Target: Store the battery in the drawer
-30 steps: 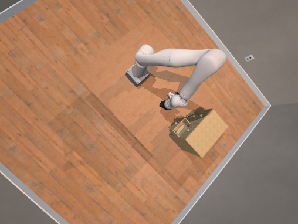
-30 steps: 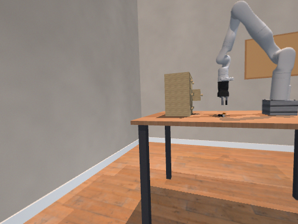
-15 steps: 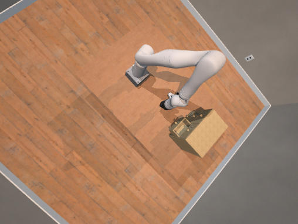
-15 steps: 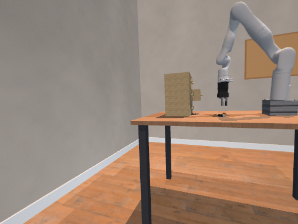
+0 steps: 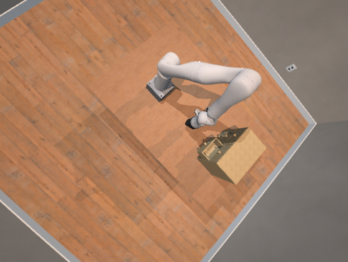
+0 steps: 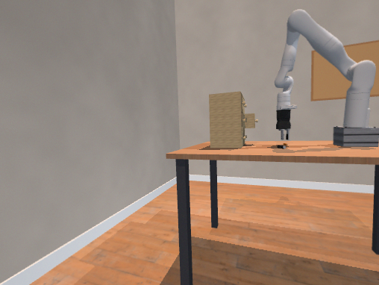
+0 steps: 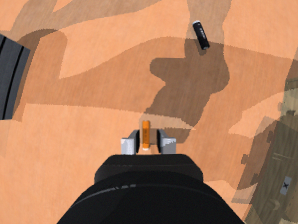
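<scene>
A slim orange battery (image 6: pixel 285 144) (image 7: pixel 145 132) lies on the table. My gripper (image 6: pixel 285 135) (image 7: pixel 148 137) points straight down just above it, fingers partly open, one on each side, with nothing held. The fingertips are hidden in the top view. The wooden chest (image 5: pixel 243 154) (image 6: pixel 225 121) (image 7: pixel 272 185) stands upright. One middle-height drawer (image 5: pixel 205 155) (image 6: pixel 251 121) sticks out of its front; its label cannot be read. The other drawers look pushed in. A label X shows on the chest in the wrist view.
A black battery (image 6: pixel 280 146) (image 7: pixel 201 35) lies on the table a short way from the orange one. The arm's base (image 5: pixel 160 92) (image 6: pixel 354 136) (image 7: pixel 10 77) stands on the side of the gripper away from the chest. The open drawer projects toward the gripper's side.
</scene>
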Controlling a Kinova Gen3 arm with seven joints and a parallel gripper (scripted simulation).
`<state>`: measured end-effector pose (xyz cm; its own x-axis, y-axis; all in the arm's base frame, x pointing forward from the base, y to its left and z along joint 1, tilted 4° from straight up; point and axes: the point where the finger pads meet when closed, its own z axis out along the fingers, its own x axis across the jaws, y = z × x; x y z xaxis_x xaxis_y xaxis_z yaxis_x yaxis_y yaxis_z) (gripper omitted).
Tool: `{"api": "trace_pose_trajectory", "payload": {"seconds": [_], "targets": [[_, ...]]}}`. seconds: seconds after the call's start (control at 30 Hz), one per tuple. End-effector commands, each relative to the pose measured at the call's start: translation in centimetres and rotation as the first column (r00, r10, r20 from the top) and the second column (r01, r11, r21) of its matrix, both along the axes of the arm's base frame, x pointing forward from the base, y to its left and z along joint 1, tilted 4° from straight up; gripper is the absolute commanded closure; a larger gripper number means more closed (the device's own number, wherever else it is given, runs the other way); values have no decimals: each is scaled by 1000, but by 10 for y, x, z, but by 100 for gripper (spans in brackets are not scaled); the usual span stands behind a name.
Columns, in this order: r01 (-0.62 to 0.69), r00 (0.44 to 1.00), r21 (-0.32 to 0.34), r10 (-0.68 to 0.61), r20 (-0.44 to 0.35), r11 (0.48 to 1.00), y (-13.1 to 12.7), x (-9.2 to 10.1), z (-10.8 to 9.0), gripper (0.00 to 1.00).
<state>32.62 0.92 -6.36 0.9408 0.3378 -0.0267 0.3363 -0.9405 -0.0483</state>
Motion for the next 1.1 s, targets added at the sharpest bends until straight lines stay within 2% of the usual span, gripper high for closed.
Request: {"api": "trace_pose_trajectory", "payload": {"seconds": [0.0, 0.23, 1.07], "targets": [[8, 1000, 0, -8, -8, 1000, -3, -3, -7, 46], [8, 1000, 0, -8, -8, 1000, -2, -3, -14, 46], [8, 1000, 0, -8, -8, 1000, -2, -3, -14, 46]]}}
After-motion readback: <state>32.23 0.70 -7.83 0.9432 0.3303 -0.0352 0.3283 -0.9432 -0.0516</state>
